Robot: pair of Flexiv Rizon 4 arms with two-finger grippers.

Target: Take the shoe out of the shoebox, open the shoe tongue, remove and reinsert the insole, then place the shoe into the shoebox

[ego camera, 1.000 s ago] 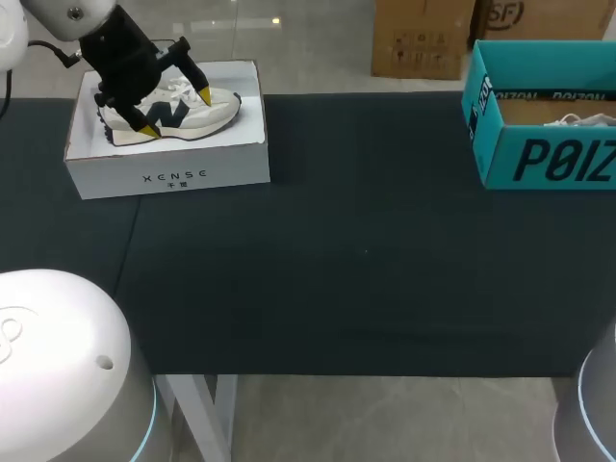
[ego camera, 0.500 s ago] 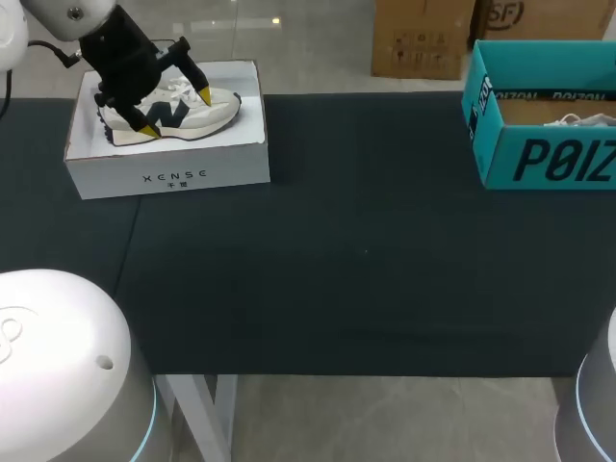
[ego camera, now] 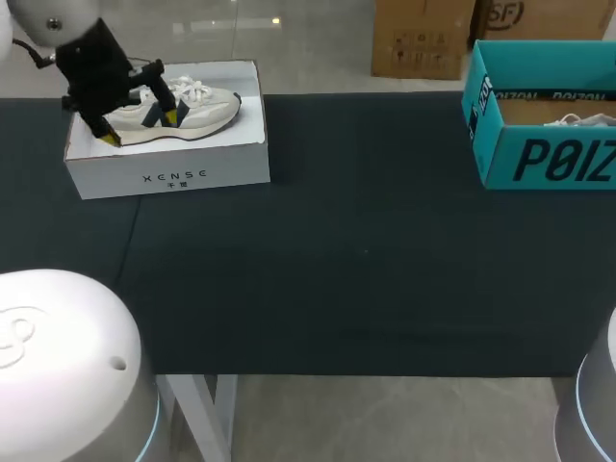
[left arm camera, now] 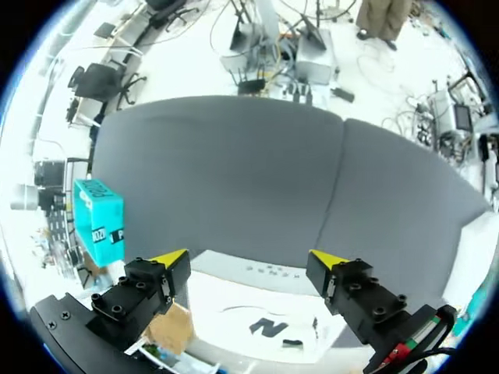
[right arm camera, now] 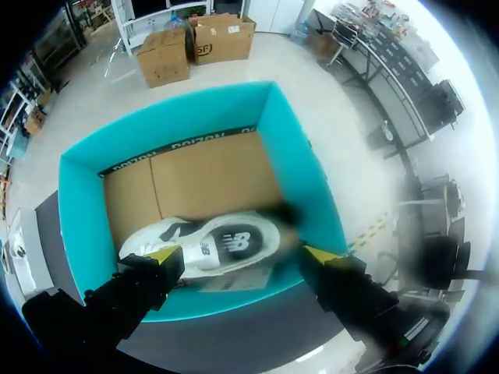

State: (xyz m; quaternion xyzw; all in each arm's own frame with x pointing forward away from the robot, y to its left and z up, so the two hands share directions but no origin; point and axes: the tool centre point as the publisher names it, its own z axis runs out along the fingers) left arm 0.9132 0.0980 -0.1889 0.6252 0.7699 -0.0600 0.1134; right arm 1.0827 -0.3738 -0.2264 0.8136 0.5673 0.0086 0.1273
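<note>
Left end effector (ego camera: 140, 128) shifted toward shoebox (ego camera: 231, 159) edge, open, right end effector (right arm camera: 242, 255) open

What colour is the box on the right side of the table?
The box is teal outside, teal with a brown bottom inside; the right wrist view shows it best.

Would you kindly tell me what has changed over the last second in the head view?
The left end effector shifted leftwards along the shoe, from its middle toward the heel. It is open and grasps nothing. The shoe, the white shoebox and the teal box stayed put.
</note>
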